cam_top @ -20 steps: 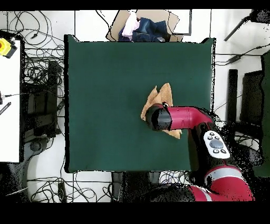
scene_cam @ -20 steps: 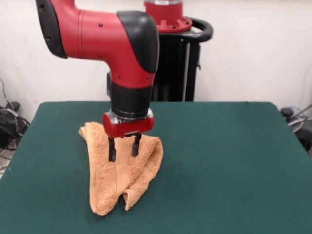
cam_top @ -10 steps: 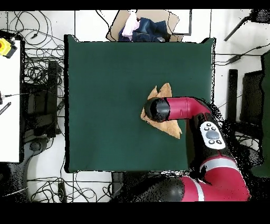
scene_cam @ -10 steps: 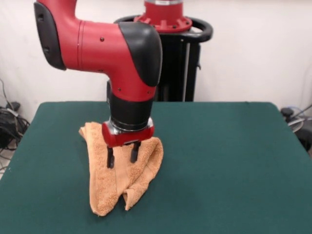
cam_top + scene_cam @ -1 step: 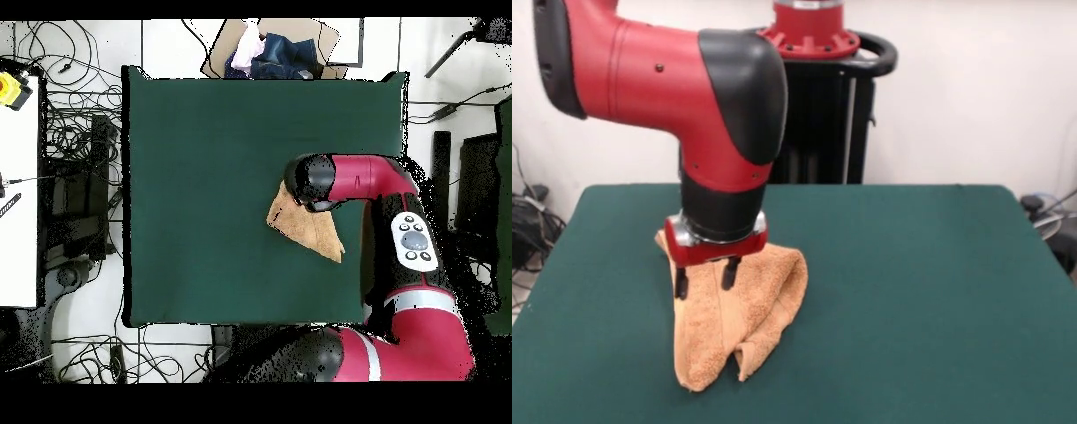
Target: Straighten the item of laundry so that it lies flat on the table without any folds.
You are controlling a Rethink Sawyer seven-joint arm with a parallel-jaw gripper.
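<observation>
The item of laundry [image 5: 749, 311] is a light orange-tan towel lying crumpled and folded over itself on the left half of the green table [image 5: 918, 291]. My gripper [image 5: 704, 279] hangs open just over the towel's upper left part. Its two dark fingers [image 5: 681, 283] stand apart with nothing gripped between them. In the overhead view the towel [image 5: 312, 230] shows as a folded wedge right of the table's [image 5: 200, 180] centre. The arm's red and black head [image 5: 312, 180] covers the towel's far end and hides the gripper.
A cardboard box of clothes [image 5: 272, 50] sits just beyond the table's top edge in the overhead view. Cables [image 5: 70, 150] and a white bench [image 5: 18, 190] lie off the table's left side.
The open gripper has shifted left in the front view, from the towel's middle to its upper left part. In the overhead view the arm's head moved up. The towel has kept its shape.
</observation>
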